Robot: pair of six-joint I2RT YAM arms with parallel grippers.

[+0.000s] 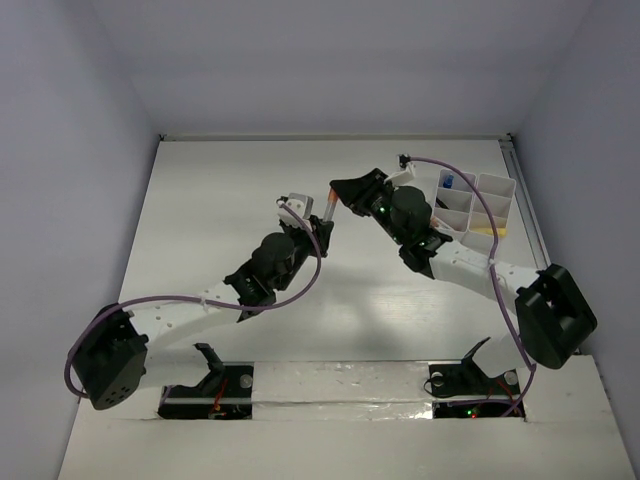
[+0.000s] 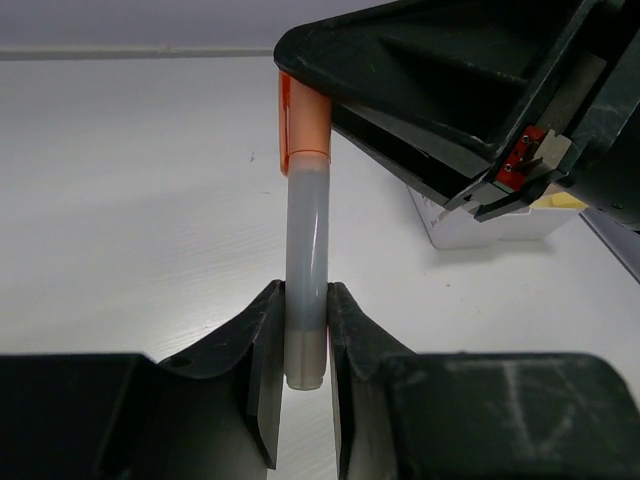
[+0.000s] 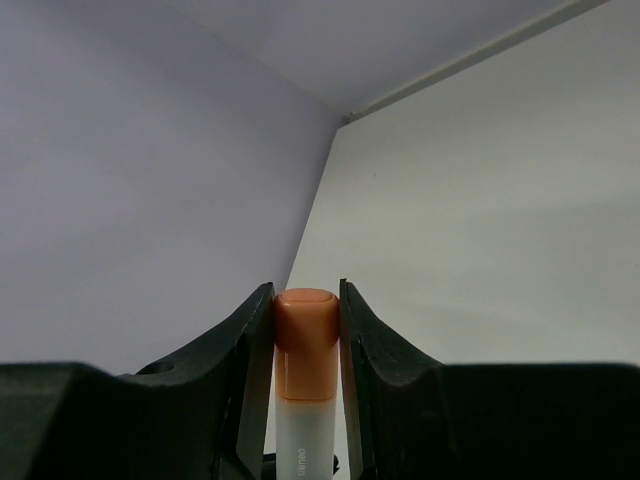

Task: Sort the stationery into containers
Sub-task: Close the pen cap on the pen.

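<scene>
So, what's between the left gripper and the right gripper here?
One orange-capped marker bridges them: the left gripper is shut on its pale barrel, the right gripper on the cap. Left wrist view shows it clearest.

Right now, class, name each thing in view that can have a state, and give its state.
orange marker, capped, gripped at both ends.
left gripper, shut on the marker's barrel.
right gripper, shut on the marker's cap.
organizer tray, upright, some compartments filled.
</scene>
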